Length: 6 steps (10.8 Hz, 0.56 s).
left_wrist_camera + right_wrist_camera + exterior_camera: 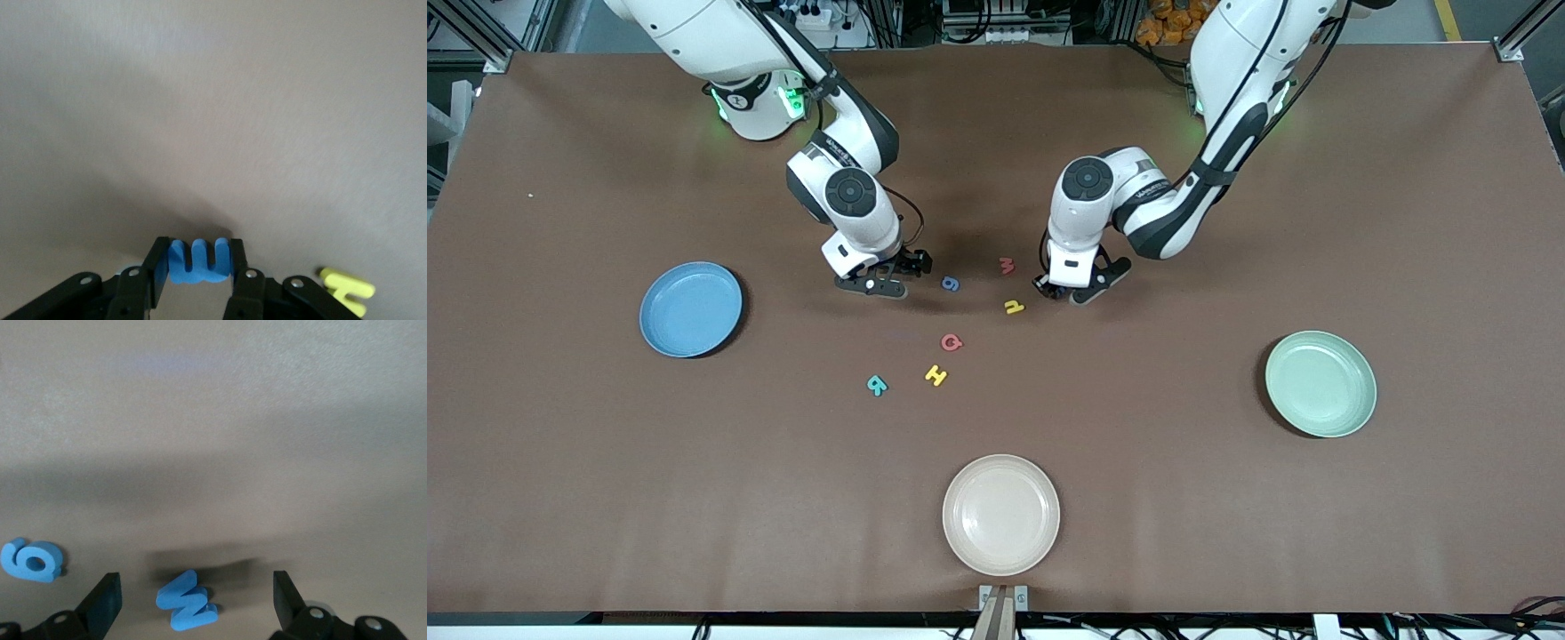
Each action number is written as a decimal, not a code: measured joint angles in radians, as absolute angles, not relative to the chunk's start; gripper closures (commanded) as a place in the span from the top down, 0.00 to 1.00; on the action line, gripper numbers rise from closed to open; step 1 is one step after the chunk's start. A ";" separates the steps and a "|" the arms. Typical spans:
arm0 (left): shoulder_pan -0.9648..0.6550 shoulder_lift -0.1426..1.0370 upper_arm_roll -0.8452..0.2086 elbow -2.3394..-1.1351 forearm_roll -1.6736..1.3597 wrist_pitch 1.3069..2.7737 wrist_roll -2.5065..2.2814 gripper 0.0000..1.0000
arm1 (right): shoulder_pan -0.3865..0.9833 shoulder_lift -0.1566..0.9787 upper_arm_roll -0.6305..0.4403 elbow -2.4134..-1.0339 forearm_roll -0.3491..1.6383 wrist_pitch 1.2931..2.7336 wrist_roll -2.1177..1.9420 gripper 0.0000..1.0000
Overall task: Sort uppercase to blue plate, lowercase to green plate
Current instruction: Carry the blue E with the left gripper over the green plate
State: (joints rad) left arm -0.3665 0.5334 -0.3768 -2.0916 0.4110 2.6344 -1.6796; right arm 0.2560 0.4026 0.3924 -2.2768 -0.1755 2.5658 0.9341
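Both arms are low over the middle of the tabletop (1227, 498), toward the edge where their bases stand. The left gripper (1069, 289) has its fingers (155, 270) closed on the blue m-like letter (198, 261), pads on its two outer sides. The right gripper (876, 283) has its fingers (103, 603) spread wide, with the blue M (187, 601) lying flat between them, untouched.

The blue g (951, 284), small red letter (1007, 265) and small yellow hooked letter (1014, 307) lie loose between the grippers. The red Q (951, 342), yellow H (935, 375) and teal R (877, 385) sit nearer the front camera. The blue plate (691, 308) is toward the right arm's end, the green plate (1320, 383) toward the left arm's end; both hold nothing yet. A beige plate (1001, 514) sits by the camera-side edge.

Judgement: the letters look like foam, so very light, soft and a little springy. A gentle pinch across flat outer edges should hold. The M lies askew to the fingers, so it may twist as they close.
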 measured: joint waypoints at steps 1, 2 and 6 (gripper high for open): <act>-0.342 0.511 -0.375 -2.089 0.412 2.615 -1.633 0.00 | 0.257 0.403 0.392 -2.299 -0.176 2.600 0.935 1.00; -0.312 0.482 -0.374 -2.089 0.412 2.585 -1.578 0.00 | 0.258 0.403 0.392 -2.313 -0.177 2.617 0.935 0.99; -0.163 0.364 -0.381 -2.092 0.382 2.460 -1.314 0.00 | 0.287 0.405 0.393 -2.323 -0.177 2.623 0.944 0.82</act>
State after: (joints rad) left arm -0.1626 0.3643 -0.3815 -2.0919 0.3824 2.4598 -1.3141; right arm 0.2866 0.4051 0.3928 -2.3233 -0.1772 2.6229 0.9444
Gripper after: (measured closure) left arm 0.586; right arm 0.088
